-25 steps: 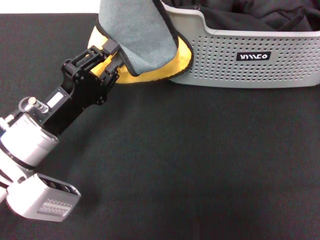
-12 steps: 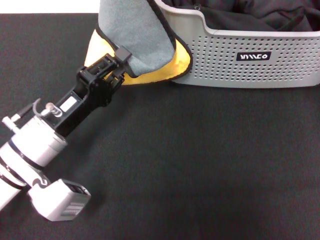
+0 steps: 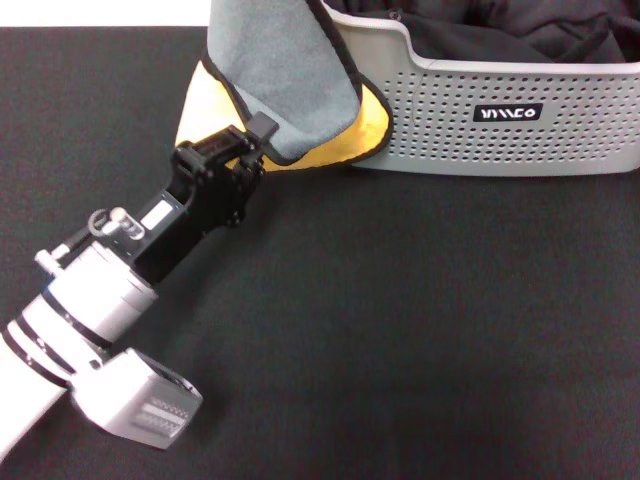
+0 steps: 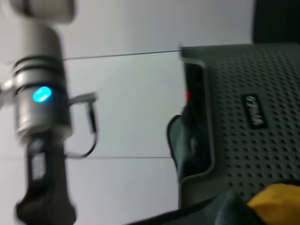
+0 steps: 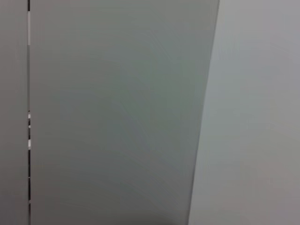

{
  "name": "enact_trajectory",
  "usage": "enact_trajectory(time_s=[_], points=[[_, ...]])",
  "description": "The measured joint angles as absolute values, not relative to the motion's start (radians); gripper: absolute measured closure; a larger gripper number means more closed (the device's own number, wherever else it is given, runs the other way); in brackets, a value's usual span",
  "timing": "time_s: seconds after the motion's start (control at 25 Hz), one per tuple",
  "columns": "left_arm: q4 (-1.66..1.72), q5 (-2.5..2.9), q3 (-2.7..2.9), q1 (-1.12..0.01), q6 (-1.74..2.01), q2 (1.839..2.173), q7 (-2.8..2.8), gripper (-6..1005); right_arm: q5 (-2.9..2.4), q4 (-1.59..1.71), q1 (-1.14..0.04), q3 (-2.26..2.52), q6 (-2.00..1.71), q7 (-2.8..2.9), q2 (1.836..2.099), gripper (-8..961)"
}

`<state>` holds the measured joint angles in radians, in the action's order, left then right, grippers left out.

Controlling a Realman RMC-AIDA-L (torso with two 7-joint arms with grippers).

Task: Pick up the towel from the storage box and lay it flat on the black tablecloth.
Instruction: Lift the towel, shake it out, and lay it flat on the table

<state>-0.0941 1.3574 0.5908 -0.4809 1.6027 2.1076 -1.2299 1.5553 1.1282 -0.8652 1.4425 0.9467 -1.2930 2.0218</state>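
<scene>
Head view first: the black tablecloth (image 3: 400, 340) fills the whole near foreground, plain and dark from edge to edge. Coming up from the lower left corner is the left arm, silver wrist section nearest us, then the black body of the left gripper (image 3: 252, 142) angled up and to the right. Its fingertips sit right at the lower edge of the towel (image 3: 285, 90), and they are still closing on that dark piped hem, though the fingers are packed tight against the cloth and I can't be fully sure of the pinch.

The towel hangs over the left corner of the storage box (image 3: 500, 125), grey face outward, with its yellow-orange face showing underneath as a bright band along the bottom and left side. Its lower part drapes down the outside of the box wall to just above the tablecloth, and its upper part runs off the top of the frame.

Behind it, the box stands on the tablecloth at the far right, light grey with dotted walls and a small black label (image 3: 508, 112) on the front. Inside lies a black cloth bundle (image 3: 520, 35), heaped against the rim.

Left wrist view catches the box wall (image 4: 248, 126) close up, a scrap of yellow towel (image 4: 276, 199) at the corner, and the other arm farther off. The right gripper itself shows at the lower left.
</scene>
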Motion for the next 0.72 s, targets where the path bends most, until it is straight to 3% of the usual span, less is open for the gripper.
enact_trajectory(time_s=[0.2, 0.44, 0.72], points=[[-0.131, 1.344, 0.541, -0.478, 1.714, 2.108, -0.978, 877, 1.558, 1.154, -0.819, 1.412, 0.951, -1.295, 2.022, 928], [-0.125, 1.327, 0.486, -0.457, 1.862, 2.102, -0.514, 938, 1.559, 1.206, -0.746, 1.371, 0.959, -1.305, 2.021, 927], [0.023, 1.274, 0.48, -0.403, 1.902, 2.094, 0.285, 938, 1.603, 1.259, -0.651, 1.337, 1.008, -1.312, 2.019, 925]])
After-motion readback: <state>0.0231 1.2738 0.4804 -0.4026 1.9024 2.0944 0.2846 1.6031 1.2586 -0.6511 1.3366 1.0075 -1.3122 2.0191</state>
